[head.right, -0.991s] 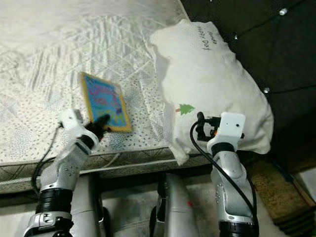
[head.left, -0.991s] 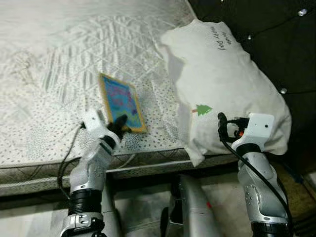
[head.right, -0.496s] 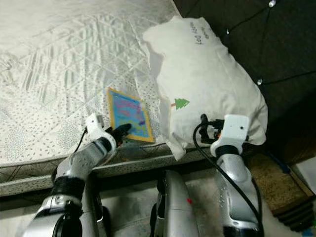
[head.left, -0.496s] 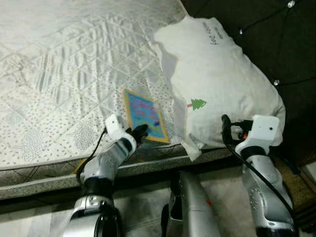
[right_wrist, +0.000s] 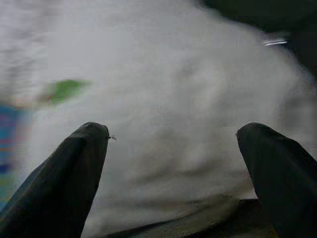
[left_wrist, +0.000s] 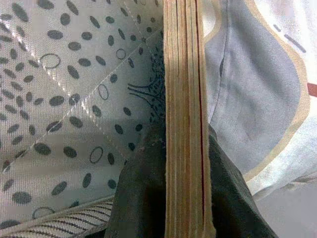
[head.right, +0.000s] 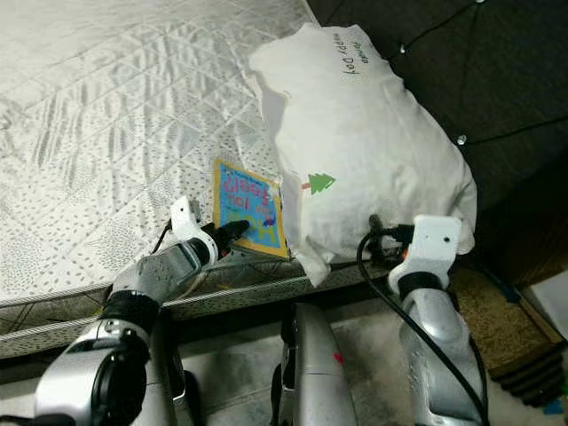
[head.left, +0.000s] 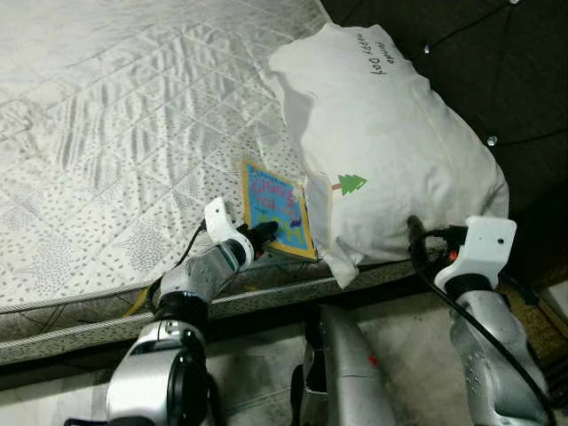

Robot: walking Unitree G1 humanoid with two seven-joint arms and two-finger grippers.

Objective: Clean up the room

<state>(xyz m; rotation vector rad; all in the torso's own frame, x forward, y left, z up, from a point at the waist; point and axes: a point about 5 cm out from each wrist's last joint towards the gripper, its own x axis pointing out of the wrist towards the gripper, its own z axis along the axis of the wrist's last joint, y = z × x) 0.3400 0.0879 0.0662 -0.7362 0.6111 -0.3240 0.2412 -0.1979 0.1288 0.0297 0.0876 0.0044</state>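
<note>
A thin book (head.left: 277,206) with a blue cover and yellow border lies near the mattress's front edge, its far side touching the white pillow (head.left: 390,151). My left gripper (head.left: 264,235) is shut on the book's near edge; the left wrist view shows the book's edge (left_wrist: 183,99) clamped between the dark fingers (left_wrist: 138,198). My right gripper (head.left: 424,235) hovers open at the pillow's lower right corner. In the right wrist view its two fingers (right_wrist: 64,183) stand wide apart facing the pillow (right_wrist: 173,99), with nothing between them.
The quilted white mattress (head.left: 106,106) stretches to the left and back. A dark tufted headboard (head.left: 497,71) stands behind the pillow on the right. Below the bed edge (head.left: 80,328) is light floor, with my own body (head.left: 342,373) against it.
My left gripper has slid the book to the right along the mattress until it meets the pillow. The camera has shifted too. The right gripper stays open by the pillow.
</note>
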